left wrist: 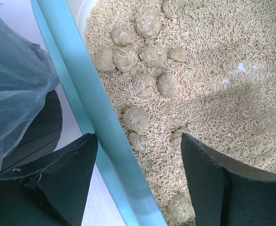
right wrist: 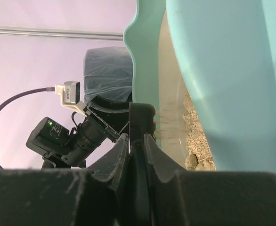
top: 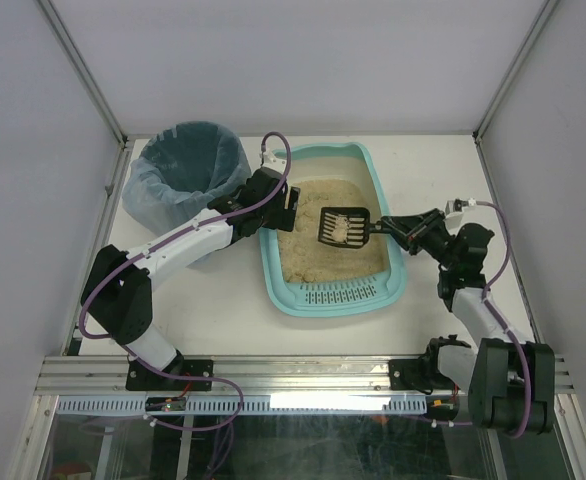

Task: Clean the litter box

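Litter box (top: 270, 262): large light teal rectangular plastic tray holding beige pellet litter; lies mid-way across the white table (top: 423, 160), between the two arms, slotted grate end toward the arm bases; round dark bin with bluish translucent bag liner (top: 188, 160) just beside its far-left corner.

Left gripper (top: 278, 195) at the tray's left wall; jaws wide apart, nothing held; wrist view shows one finger outside the teal rim, the other over the litter, rim running between them; round greyish clumps (left wrist: 145, 84) lie on the litter just ahead.

Right gripper (top: 398, 228) over the tray's right rim, clamped tight on the handle of a black slotted plastic scoop (top: 343, 228); scoop head over the litter near the tray's middle, pale litter in it; contact with the bed: cannot tell.
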